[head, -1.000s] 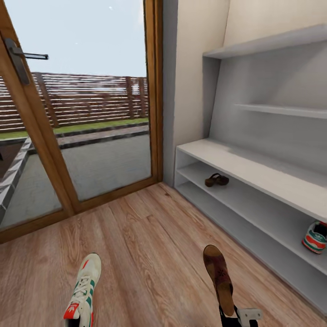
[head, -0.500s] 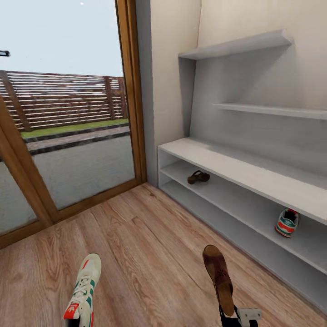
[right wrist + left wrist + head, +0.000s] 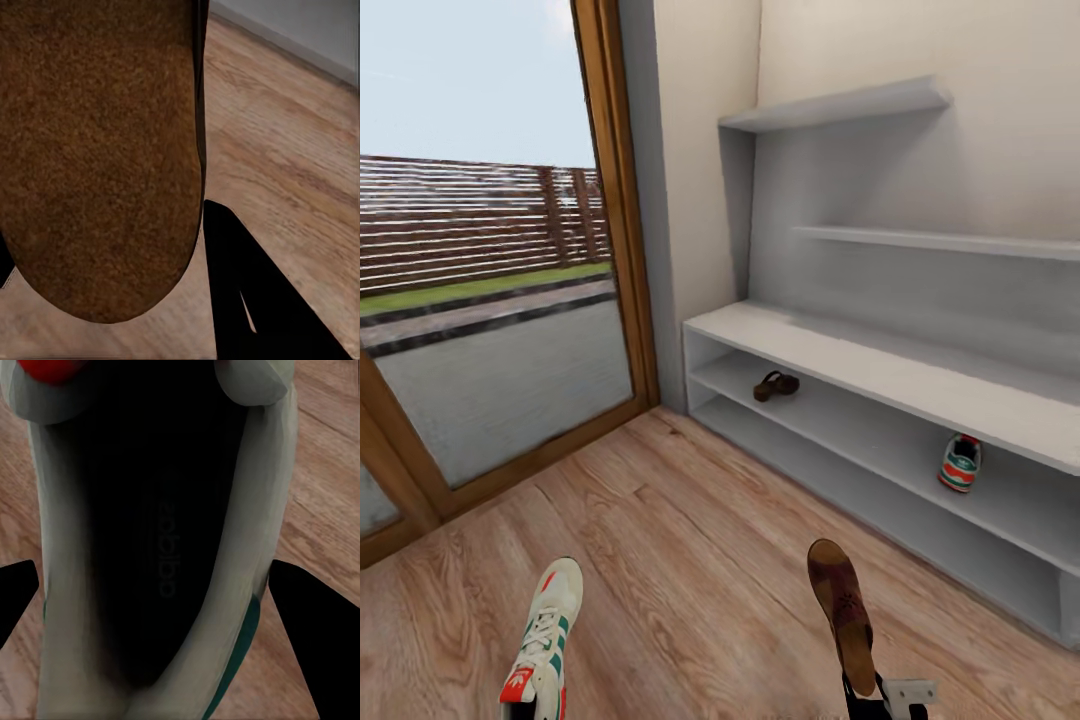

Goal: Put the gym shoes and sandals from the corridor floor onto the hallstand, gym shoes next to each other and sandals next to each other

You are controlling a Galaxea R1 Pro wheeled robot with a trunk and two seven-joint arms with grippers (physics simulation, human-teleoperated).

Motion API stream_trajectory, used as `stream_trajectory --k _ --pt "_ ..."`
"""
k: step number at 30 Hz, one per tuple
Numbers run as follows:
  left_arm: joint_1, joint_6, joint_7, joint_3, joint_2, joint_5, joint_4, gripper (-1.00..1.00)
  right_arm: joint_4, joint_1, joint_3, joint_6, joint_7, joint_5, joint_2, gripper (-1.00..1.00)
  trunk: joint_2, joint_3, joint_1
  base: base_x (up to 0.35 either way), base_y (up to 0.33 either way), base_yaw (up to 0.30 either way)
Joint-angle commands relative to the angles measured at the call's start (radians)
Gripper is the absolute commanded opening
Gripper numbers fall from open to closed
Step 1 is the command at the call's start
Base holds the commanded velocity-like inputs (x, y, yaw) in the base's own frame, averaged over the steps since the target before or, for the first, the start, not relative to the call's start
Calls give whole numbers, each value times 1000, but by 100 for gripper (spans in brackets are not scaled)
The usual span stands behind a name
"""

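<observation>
**A:** How much of the task can be judged done?

**B:** About half. One sandal (image 3: pixel 775 385) is seen on the upper open shelf of the hallstand (image 3: pixel 840 352), toward its door end, and one gym shoe (image 3: pixel 959 464) is standing on that same shelf, well apart from the sandal, at roughly four o'clock from it in the head view. Nothing is seen lying on the corridor floor (image 3: pixel 690 540).

**A:** And the other two?

**B:** Both are being carried. The second gym shoe (image 3: pixel 545 640) is held at the seven o'clock edge of the head view, toe pointing away; in the left wrist view its dark opening (image 3: pixel 161 555) is seen between the two black fingers of the left end effector (image 3: pixel 180 607), which is judged closed on the shoe's heel. The second sandal (image 3: pixel 843 610) is at five o'clock, its tan insole (image 3: pixel 97 150) pressed beside one dark finger (image 3: pixel 255 300) of the right end effector (image 3: pixel 880 695), which is judged clamped on the sandal's heel end.

**A:** What is left?

**B:** The carried shoe must be set beside the shelved shoe, and the carried sandal beside the shelved sandal. The hallstand lies from twelve to three o'clock ahead, not yet within reach, it is judged.
</observation>
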Motion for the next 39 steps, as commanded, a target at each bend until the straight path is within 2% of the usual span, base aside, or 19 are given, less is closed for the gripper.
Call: stream_trajectory --k 1,17,39 --pt "0 -4 -4 6 -1 -10 -1 -100 1 -1 -8 -3 6 3 1 -100 0 -1 0 0 306 -263" --pt "0 -4 -4 6 -1 -10 -1 -100 1 -1 -8 -3 6 3 1 -100 0 -1 0 0 278 -263" --pt "0 -4 -4 6 -1 -10 -1 -100 1 -1 -8 -3 6 3 1 -100 0 -1 0 0 18 -263"
